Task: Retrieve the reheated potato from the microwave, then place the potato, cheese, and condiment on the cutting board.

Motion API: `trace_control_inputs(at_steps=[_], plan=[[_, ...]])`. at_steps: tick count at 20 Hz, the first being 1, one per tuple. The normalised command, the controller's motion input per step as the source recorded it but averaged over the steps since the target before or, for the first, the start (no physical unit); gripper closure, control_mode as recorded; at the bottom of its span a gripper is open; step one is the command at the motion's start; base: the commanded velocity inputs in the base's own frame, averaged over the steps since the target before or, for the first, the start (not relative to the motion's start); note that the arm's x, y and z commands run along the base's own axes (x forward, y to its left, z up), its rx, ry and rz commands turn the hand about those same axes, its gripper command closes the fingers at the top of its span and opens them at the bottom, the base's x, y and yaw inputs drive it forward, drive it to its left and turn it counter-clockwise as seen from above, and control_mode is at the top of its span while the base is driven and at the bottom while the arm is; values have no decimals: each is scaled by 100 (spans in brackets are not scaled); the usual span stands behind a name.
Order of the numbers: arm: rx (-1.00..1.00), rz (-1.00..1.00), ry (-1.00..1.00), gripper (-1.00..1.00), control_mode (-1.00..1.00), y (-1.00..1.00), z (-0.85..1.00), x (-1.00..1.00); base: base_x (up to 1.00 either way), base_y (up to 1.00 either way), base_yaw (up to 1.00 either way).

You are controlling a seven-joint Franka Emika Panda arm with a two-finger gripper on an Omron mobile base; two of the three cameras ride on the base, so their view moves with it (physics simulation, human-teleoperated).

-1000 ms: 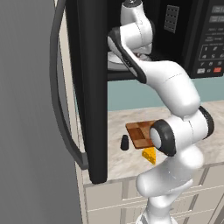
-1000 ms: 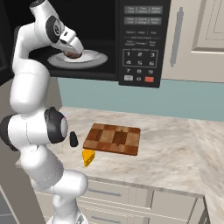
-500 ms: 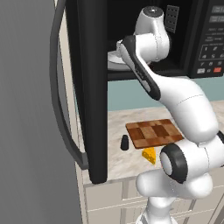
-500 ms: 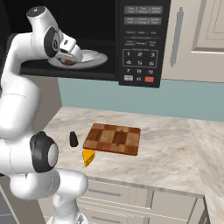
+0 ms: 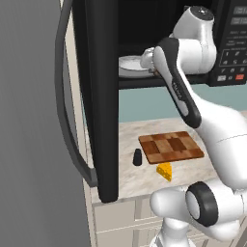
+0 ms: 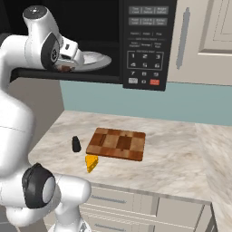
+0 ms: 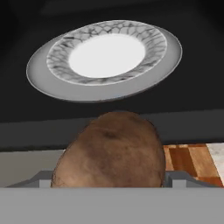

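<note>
Potato in my pincer at the microwave mouth, ready to carry down to the board.

The microwave (image 6: 145, 41) hangs open above the surface (image 6: 181, 154) so I can reach in; its white plate (image 7: 105, 57) sits bare inside. The checkered cutting board (image 6: 117, 143) lies mid-surface, the black condiment shaker (image 6: 76, 144) upright beside its left end, the cheese (image 6: 92, 162) wedge nearer the front edge. My pincer (image 7: 107, 181) stands wide, clamped on the potato (image 7: 111, 151), just outside the plate's rim. I judge the potato's long axis runs fingertip to fingertip.
</note>
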Motion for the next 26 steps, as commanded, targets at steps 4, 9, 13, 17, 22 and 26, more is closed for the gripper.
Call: trace_control_inputs(at_steps=[4,9,13,17,22,26], plan=[[2,22,-6,100,-100,-26,1,-84,0,0,0],[1,20,-6,100,-100,-25,-5,-84,0,0,0],[0,16,0,100,-100,-28,-18,-73,0,0,0],[0,8,0,100,-100,-26,-36,-58,0,0,0],[0,3,0,100,-100,-21,-44,-41,0,0,0],[0,0,0,100,-100,-18,-53,-17,0,0,0]])
